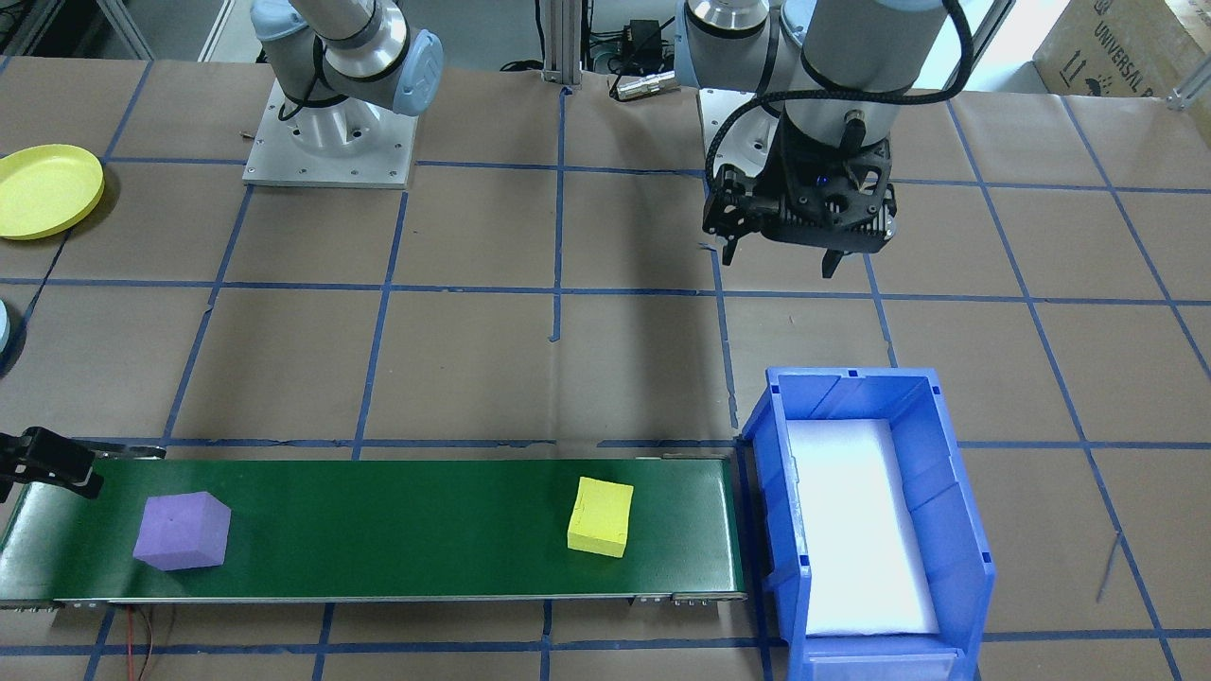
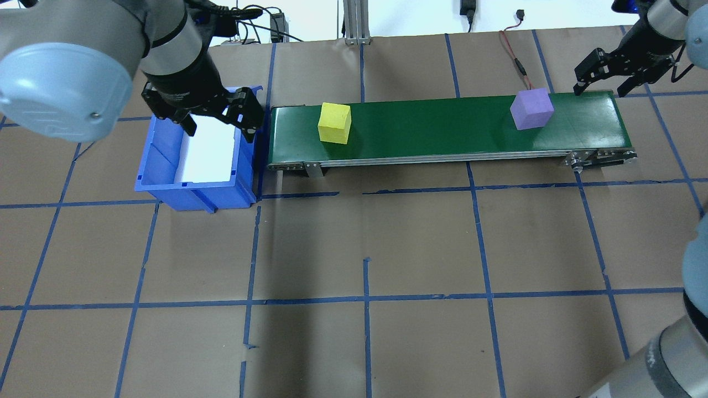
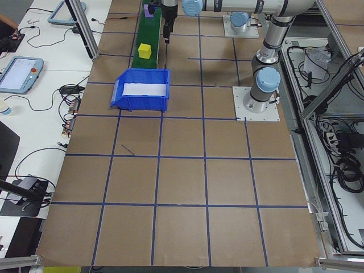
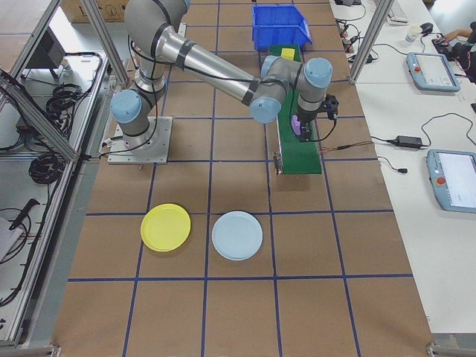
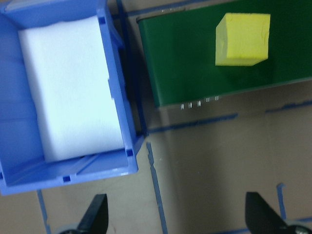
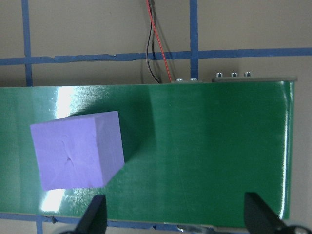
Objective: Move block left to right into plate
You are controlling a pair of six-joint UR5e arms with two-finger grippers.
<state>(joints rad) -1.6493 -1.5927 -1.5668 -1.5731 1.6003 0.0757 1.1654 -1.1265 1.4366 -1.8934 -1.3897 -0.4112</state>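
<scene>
Purple block (image 6: 75,148) on belt (image 6: 195,156) beneath right tool (image 2: 608,69), spread, empty. Yellow block (image 2: 334,122) farther along belt. Left tool (image 1: 781,251) spread, empty. Plate (image 4: 166,227) bare; nothing delivered yet.

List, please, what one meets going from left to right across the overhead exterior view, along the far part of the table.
Blue bin with the left hand over it → yellow cube → purple cube → right hand. Both cubes rest on the green conveyor belt.
</scene>
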